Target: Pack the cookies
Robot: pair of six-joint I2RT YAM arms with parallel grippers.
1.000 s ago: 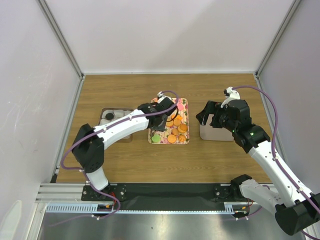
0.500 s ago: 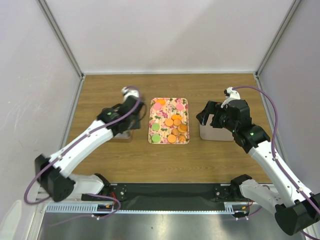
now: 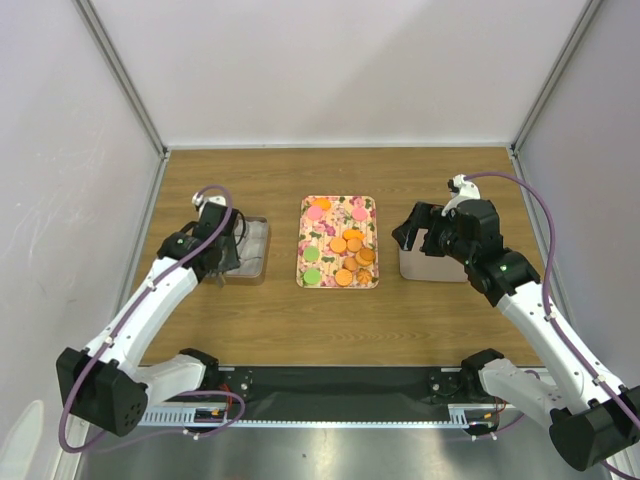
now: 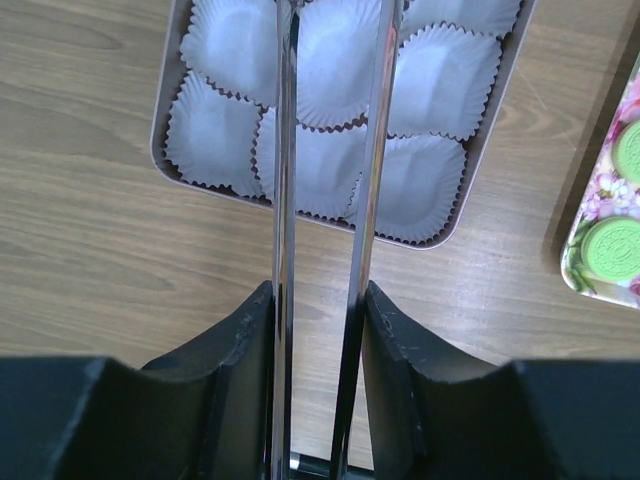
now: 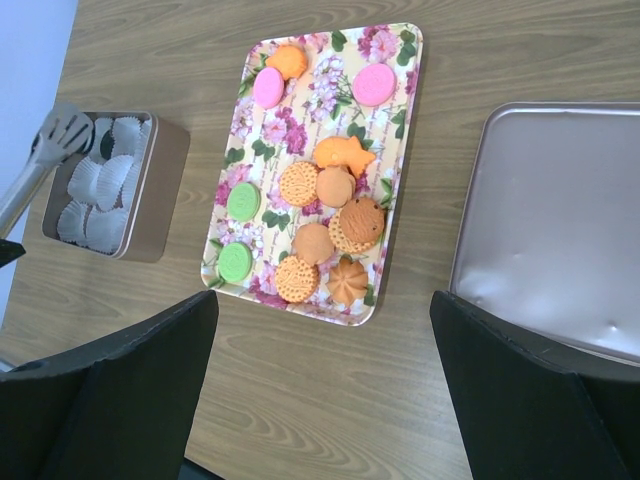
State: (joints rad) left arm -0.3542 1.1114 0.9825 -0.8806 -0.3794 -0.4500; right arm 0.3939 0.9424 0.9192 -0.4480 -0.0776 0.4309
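Note:
The cookies (image 3: 345, 262) lie on the floral tray (image 3: 340, 218): orange, pink and green discs (image 5: 315, 243), two green ones (image 4: 612, 250) at its near left corner. My left gripper (image 3: 222, 250) is shut on metal tongs (image 4: 285, 150), whose two blades run out over the grey tin (image 4: 165, 120) lined with white paper cups. The tong tips (image 5: 55, 135) hover over the tin's far end, nothing visible between them. My right gripper (image 3: 420, 232) stands open above the table between tray and lid, holding nothing (image 5: 322, 300).
The grey metal lid (image 5: 560, 220) lies right of the tray, under my right wrist. The tin (image 3: 258, 262) sits left of the tray. White walls enclose the wooden table on three sides.
My left arm has swung left with the tongs, from over the tray to the tin's near left side. The right arm has not moved.

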